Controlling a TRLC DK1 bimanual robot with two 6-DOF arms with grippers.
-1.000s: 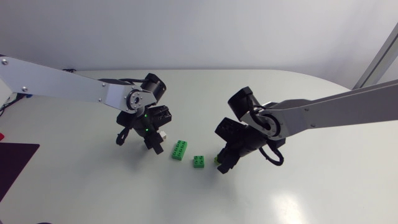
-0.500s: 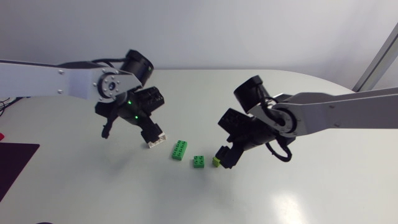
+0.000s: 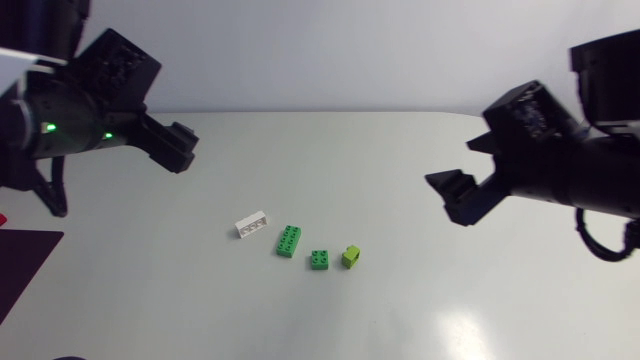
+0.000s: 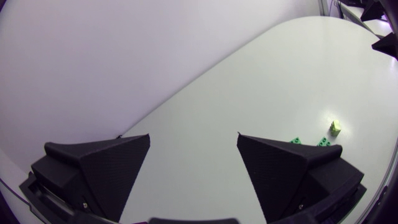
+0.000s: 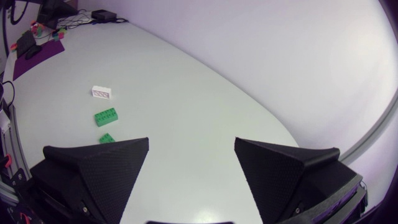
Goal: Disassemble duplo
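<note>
left gripper point(image 4: 193, 137) and right gripper point(image 5: 191, 140) are being withdrawn upward, both being held spread; white brick point(image 3: 252, 225), long green brick point(image 3: 289, 241), small green brick point(image 3: 319, 260) and lime brick point(image 3: 351, 257) are lying apart.

Soft, even light is bathing the pale worktop point(image 3: 400, 150), casting faint shadows beside the bricks point(image 3: 288, 241). Glare is glowing at 5 o'clock in the head view and 4 o'clock in the left wrist view.

1. A white table point(image 3: 400, 320) with a matte surface and a soft patch of glare near its front edge.
2. A dark purple mat point(image 3: 20, 270) lies flat at the table's left edge, partly cut off.
3. A small red item point(image 3: 2, 218) sits at the same edge, just behind the mat; what it is cannot be told.
</note>
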